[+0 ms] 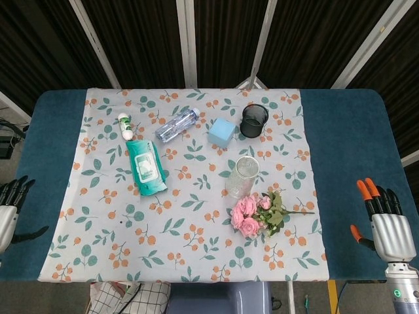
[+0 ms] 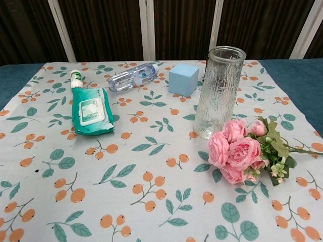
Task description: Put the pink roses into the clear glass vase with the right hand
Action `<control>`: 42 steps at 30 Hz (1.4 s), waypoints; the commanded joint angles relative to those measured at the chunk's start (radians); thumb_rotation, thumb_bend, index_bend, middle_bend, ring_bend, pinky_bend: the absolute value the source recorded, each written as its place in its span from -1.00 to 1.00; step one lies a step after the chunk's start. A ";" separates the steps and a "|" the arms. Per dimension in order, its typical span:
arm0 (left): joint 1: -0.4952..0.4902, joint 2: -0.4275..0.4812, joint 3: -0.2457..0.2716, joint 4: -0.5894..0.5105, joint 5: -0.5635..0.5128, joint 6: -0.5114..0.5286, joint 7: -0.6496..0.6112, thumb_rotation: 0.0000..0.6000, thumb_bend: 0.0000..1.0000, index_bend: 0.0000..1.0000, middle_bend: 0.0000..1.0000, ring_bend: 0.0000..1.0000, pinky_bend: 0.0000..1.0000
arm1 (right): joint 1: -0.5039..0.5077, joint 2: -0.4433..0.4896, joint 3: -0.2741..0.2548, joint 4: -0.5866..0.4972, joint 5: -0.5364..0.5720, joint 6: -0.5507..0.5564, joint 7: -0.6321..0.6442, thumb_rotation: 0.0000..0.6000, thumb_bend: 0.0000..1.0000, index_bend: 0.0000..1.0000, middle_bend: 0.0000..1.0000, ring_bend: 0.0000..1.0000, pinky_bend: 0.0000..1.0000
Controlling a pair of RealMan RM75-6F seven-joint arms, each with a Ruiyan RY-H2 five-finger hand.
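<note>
A bunch of pink roses point(image 1: 252, 214) point(image 2: 239, 152) lies flat on the flowered tablecloth point(image 1: 196, 203), stems pointing right. Just behind it the clear glass vase point(image 1: 242, 176) point(image 2: 218, 92) stands upright with nothing in it. My right hand point(image 1: 386, 226) hovers at the table's near right corner, well to the right of the roses, fingers spread and holding nothing. My left hand point(image 1: 8, 212) shows only partly at the left edge of the head view, fingers apart and holding nothing. Neither hand appears in the chest view.
A black mesh cup point(image 1: 254, 120), a light blue box point(image 1: 222, 132), a lying water bottle point(image 1: 177, 124), a green wipes pack point(image 1: 146, 167) and a small white bottle point(image 1: 125, 125) occupy the far half of the cloth. Blue table surface point(image 1: 347, 150) flanks both sides.
</note>
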 commanded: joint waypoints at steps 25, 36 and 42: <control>0.011 -0.009 0.001 0.002 0.020 0.033 0.009 1.00 -1.00 -1.00 -1.00 -1.00 -1.00 | 0.085 0.019 -0.068 -0.150 -0.096 -0.167 0.021 1.00 -0.50 -1.00 -1.00 -1.00 -1.00; 0.005 -0.005 0.000 0.012 0.014 0.017 -0.011 1.00 -1.00 -1.00 -1.00 -1.00 -1.00 | 0.213 -0.116 -0.002 -0.157 0.044 -0.359 -0.091 1.00 -0.50 -1.00 -1.00 -1.00 -1.00; 0.004 0.001 0.003 0.019 0.015 0.010 -0.022 1.00 -1.00 -1.00 -1.00 -1.00 -1.00 | 0.257 -0.197 0.023 -0.120 0.096 -0.401 -0.142 1.00 -0.50 -1.00 -0.92 -0.95 -0.98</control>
